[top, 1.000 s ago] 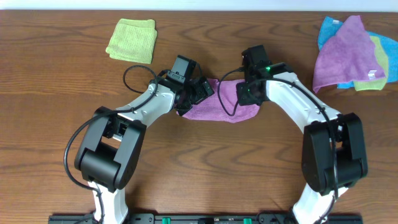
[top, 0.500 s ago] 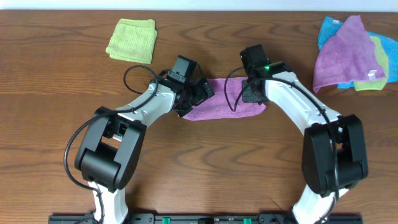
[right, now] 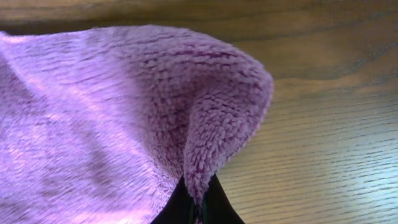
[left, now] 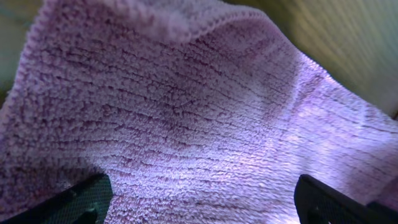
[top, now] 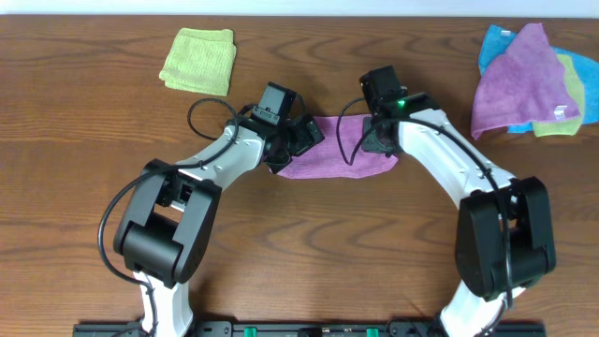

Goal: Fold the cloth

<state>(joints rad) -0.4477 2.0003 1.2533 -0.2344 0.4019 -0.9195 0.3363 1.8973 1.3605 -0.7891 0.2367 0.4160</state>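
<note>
Tightly, my right gripper (right: 194, 210) pinches a raised corner of the purple cloth (top: 335, 152). My left gripper (left: 199, 202) spreads wide over the opposite end. The cloth's long axis runs from one gripper to the other, its right end lifted off the table (top: 309, 243).

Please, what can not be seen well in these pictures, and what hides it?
Overhead: black wrist housings cover both ends of the purple fleece cloth.
Left wrist: the left end effector shows only two dark corners at the bottom edge.
Right wrist: the right end effector is cut off below the pinched fold.
Overhead: the heap of coloured cloths may be cut by the right edge.
</note>
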